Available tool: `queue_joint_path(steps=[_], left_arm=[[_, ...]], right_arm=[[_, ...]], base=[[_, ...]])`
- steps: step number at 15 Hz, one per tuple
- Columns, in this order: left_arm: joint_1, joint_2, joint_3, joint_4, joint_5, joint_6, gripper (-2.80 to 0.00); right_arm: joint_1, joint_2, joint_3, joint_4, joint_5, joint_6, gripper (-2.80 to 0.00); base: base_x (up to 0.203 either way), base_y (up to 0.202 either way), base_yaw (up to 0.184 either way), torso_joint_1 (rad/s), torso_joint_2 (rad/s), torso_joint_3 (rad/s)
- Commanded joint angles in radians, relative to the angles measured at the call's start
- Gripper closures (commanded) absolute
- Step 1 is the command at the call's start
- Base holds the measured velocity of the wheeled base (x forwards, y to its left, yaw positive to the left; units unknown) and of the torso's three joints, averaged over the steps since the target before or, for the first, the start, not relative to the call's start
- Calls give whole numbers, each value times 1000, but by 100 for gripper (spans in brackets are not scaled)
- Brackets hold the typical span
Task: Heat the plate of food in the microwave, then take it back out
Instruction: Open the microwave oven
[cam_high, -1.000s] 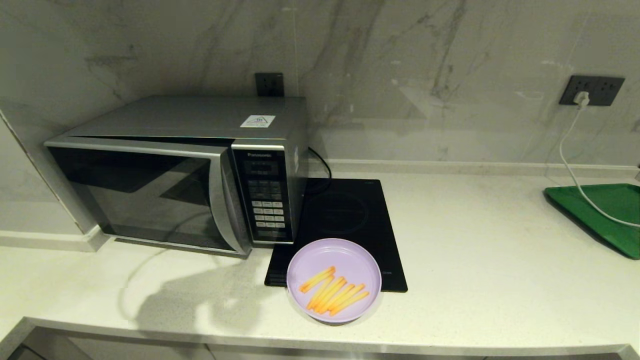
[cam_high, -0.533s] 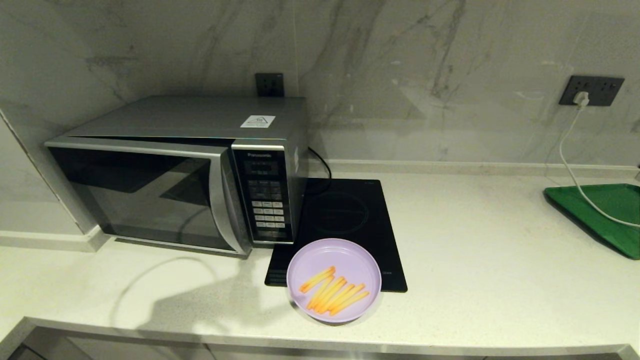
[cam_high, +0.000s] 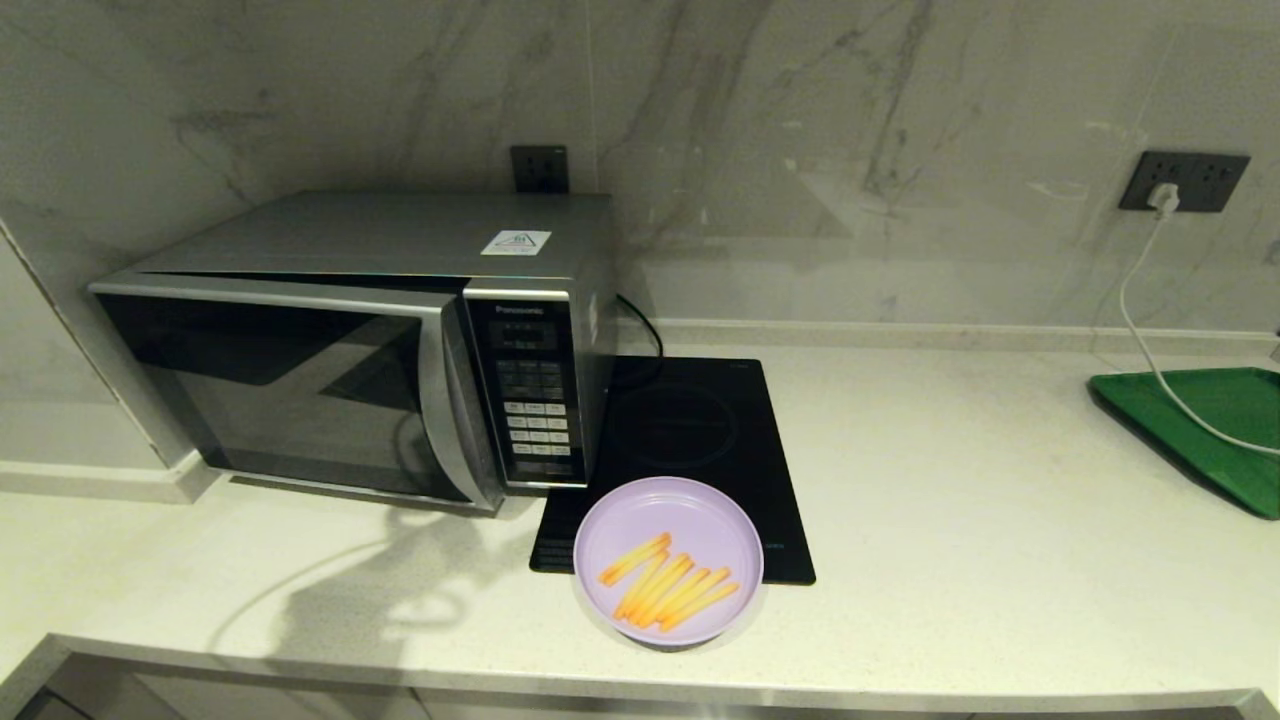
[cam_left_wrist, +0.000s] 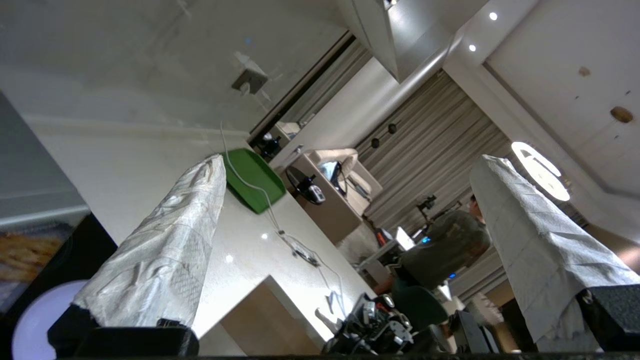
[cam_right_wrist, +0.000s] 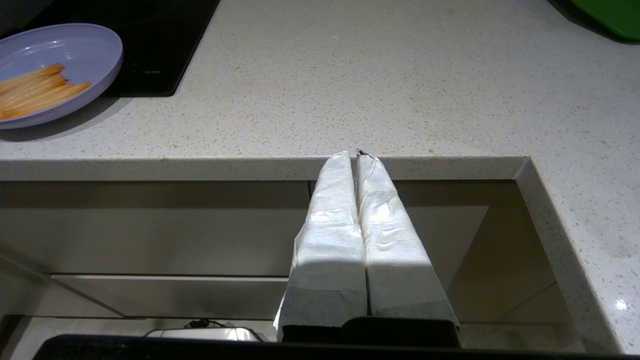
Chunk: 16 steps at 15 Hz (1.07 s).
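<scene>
Lilac plate of food (cam_high: 668, 560) overhung the cooktop edge; our left gripper (cam_left_wrist: 345, 165) gaped, our right gripper (cam_right_wrist: 356, 154) sat pinched empty; we feared tipping it before reaching the ajar microwave (cam_high: 350, 340).

Head high; left wrist high, right wrist low.

My left gripper (cam_left_wrist: 345, 165) gapes wide over the counter (cam_left_wrist: 150, 145) (green tray (cam_left_wrist: 252, 182) beyond), gripping nothing.

Lilac plate of food (cam_high: 668, 560) with yellow-orange fries, silver microwave (cam_high: 370, 340) with dark glass door, green tray (cam_high: 1215, 430), grey-veined marble wall (cam_high: 800, 150)
</scene>
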Motion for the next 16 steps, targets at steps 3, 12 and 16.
queue_joint_path(steps=[3, 12, 16], left_arm=[[-5, -41, 94, 239, 28, -305, -280], [65, -15, 281, 840, 271, -262, -280], [71, 38, 237, 1316, 681, 514, -280]], right_arm=[[0, 0, 0, 1, 0, 0, 0], [0, 0, 0, 1, -1, 0, 0], [0, 0, 0, 1, 0, 0, 0]], base=[[0, 0, 0, 0, 0, 0], [0, 0, 0, 0, 0, 0], [0, 0, 0, 0, 0, 0]])
